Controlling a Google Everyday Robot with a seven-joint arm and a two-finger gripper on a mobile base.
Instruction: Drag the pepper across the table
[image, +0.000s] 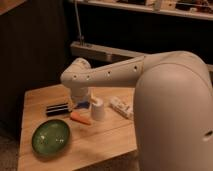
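Note:
The pepper, small and orange-red, lies on the light wooden table just left of the white upturned cup. My white arm reaches in from the right and bends down over the table. My gripper hangs at the arm's end, directly above and behind the pepper, well clear of it. A white tube lies to the right of the cup.
A green bowl sits near the table's front left. A dark flat object lies left of the gripper. A blue-and-white item shows by the gripper. My large white arm body fills the right side.

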